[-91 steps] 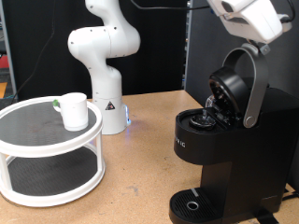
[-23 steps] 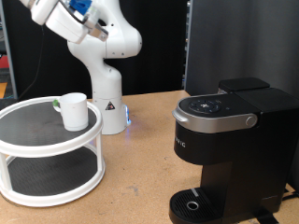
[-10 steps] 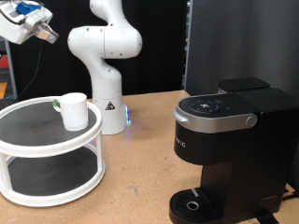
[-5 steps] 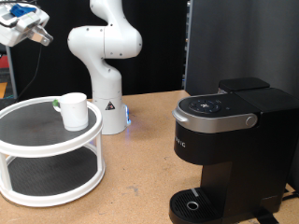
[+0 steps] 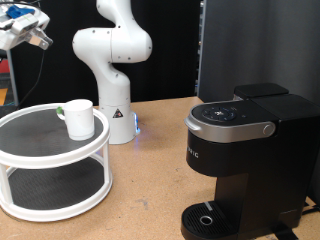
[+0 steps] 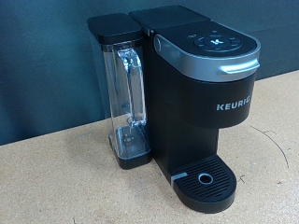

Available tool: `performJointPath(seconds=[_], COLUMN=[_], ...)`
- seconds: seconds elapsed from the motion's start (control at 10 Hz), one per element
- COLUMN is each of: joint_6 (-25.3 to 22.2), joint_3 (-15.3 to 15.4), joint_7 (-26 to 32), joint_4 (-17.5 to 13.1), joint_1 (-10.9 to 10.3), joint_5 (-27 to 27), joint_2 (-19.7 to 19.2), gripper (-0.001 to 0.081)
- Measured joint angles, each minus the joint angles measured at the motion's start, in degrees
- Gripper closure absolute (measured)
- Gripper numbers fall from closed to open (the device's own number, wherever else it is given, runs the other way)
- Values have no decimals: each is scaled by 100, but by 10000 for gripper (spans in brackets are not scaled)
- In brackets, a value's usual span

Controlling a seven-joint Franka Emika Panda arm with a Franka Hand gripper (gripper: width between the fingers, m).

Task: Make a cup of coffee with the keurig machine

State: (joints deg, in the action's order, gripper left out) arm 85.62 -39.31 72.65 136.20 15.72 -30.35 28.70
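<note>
Brown particleboard-looking tabletop point(image 5: 140, 190) fills most of the exterior view, kinda matte and speckled, with dark curtain panels behind it. Way up in the top left corner of that view sits the gripper point(image 5: 40, 40), a white-and-blue hand hanging high in the air with nothing between its fingers as far as the shot shows; honestly can't tell whether the fingers are spread or pinched, it's too small and half cut off by the frame edge. Pretty much straight below the gripper, well apart from it, is a round white two-tier stand point(image 5: 60, 150) with dark mesh-like shelves, and the cup point(image 5: 78, 118) stands upright on the top tier, a smooth white little mug with a bit of green at the rim. Just to the exterior view's right of the stand is the white glossy robot base point(image 5: 112, 60), chunky rounded joints. The keurig machine point(image 5: 240, 165) is far off from the gripper, down at the exterior view's lower right: boxy black plastic body, lid closed flat, silver-grey band curving around the top, round drip base at the bottom with no cup on it. Wrist view looks right at that same keurig machine point(image 6: 201, 103) from a distance, showing the KEURIG lettering on the front, the button panel on top, a ridged round drip tray point(image 6: 207, 180), and a clear ribbed water tank point(image 6: 126, 103) with a black lid clipped to its side. No fingers show in the wrist view.
</note>
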Motion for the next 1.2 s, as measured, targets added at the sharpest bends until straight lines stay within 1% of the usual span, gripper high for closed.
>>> performJointPath(seconds=[0.1,0.2,0.4,0.5,0.6,0.8,1.0,1.2], joint_6=[74,335,1054,1295,1404,1446,1505,1681], joint_3=[3,20,37,37,34,20,19,19], joint_7=[3,44,263,371,484,688,831,985], joint_4=[55,202,646,851,1008,1241,1444,1635], joint_1=[0,0,0,0,0,11,90,183], joint_5=[-40,-71,-238,-313,-330,-313,-176,-95], joint_2=[4,24,77,92,105,145,216,253], gripper=[804,804,804,804,804,804,804,804])
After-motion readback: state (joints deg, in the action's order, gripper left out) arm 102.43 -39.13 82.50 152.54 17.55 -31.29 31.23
